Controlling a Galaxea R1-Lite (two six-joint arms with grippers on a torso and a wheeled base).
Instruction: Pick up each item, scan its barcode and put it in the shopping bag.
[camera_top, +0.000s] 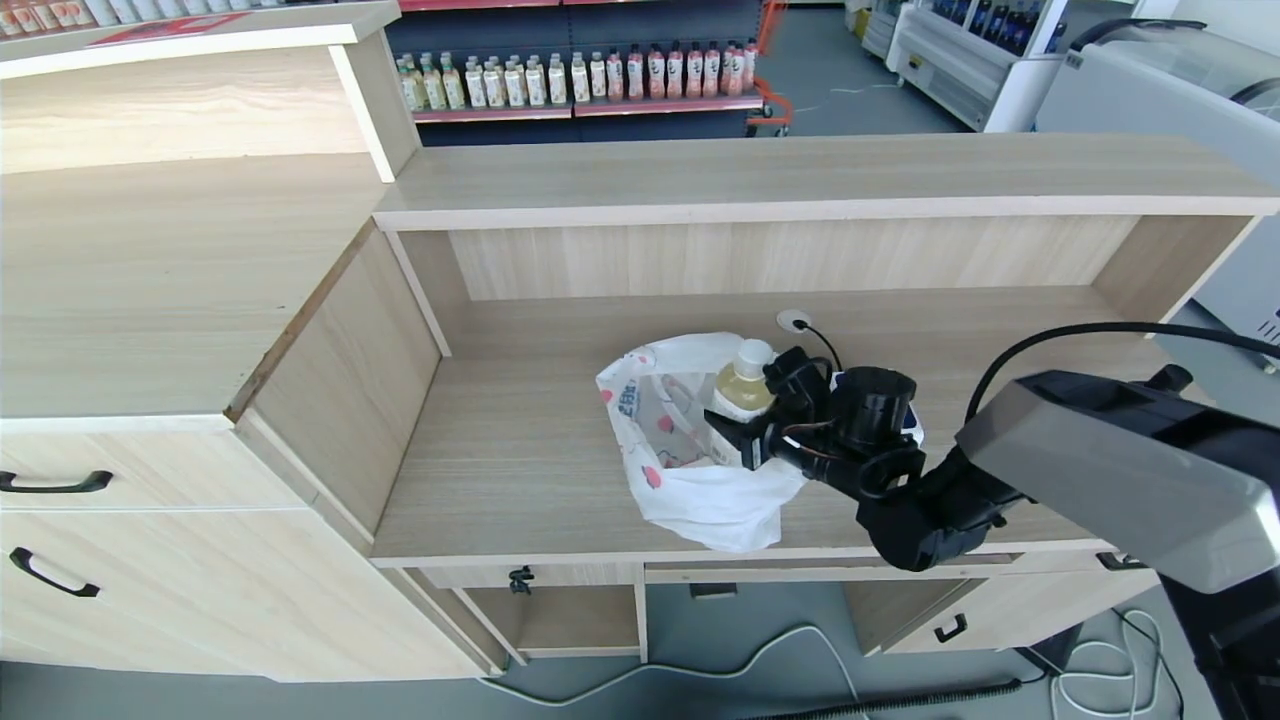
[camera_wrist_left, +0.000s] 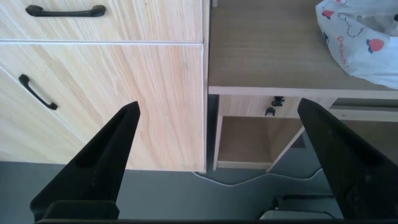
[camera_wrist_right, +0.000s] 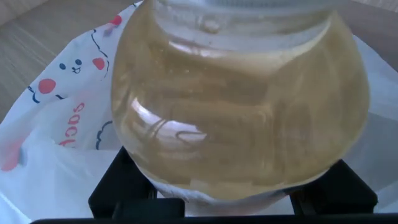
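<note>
Bottle (camera_top: 742, 385) of pale yellow drink, white cap on top, is in your R gripper (camera_top: 738, 442), whose jaws are clamped on its lower body from both sides. It stands roughly upright at the mouth of the shopping bag (camera_top: 690, 490), w/ the bottom part down inside the rim and the cap and shoulder above it. You can't tell whether the base touches the bag's floor. The R wrist view has the drink close up, a dark finger at each side of the base and white plastic w/ red and blue print behind. The bag is open and crumpled on the lower desk (camera_top: 520, 470) of the wooden counter, near the front edge, approx. mid-desk. A cable grommet (camera_top: 793, 320) w/ a black lead sits just behind it on the same surface. Your L gripper (camera_wrist_left: 219, 106) hangs above desk height in front of the counter w/ its fingers (camera_wrist_left: 106, 155) spread wide and nothing between them. Past them you see the cabinet front w/ black drawer handles (camera_wrist_left: 65, 10), the desk edge and a corner of the bag. Far behind the counter, a store shelf (camera_top: 580, 78) carries a row of drink bottles.
</note>
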